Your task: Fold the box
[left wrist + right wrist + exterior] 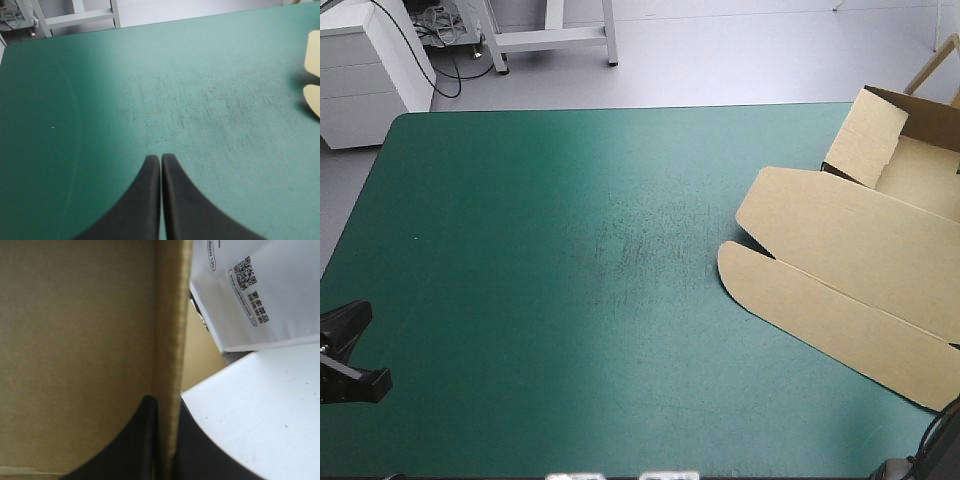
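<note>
At the near-left corner of the table (540, 300) the left gripper (160, 159) hangs idle, jaws pressed together on nothing. Over at the right edge, the brown box (850, 270) lies mostly flat and overhangs the side, with one wall (865, 135) up toward the far-right corner. The right gripper (162, 402) is clamped on an upright board edge. Wall-raising looks to be in hand, and next it calls for tucking, with the left arm crossing over to steady the box.

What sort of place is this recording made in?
Probably a robotics lab or workshop: a teal-green covered table, a brown box partly folded on it, and a white drawer cabinet with loose cables beyond.
</note>
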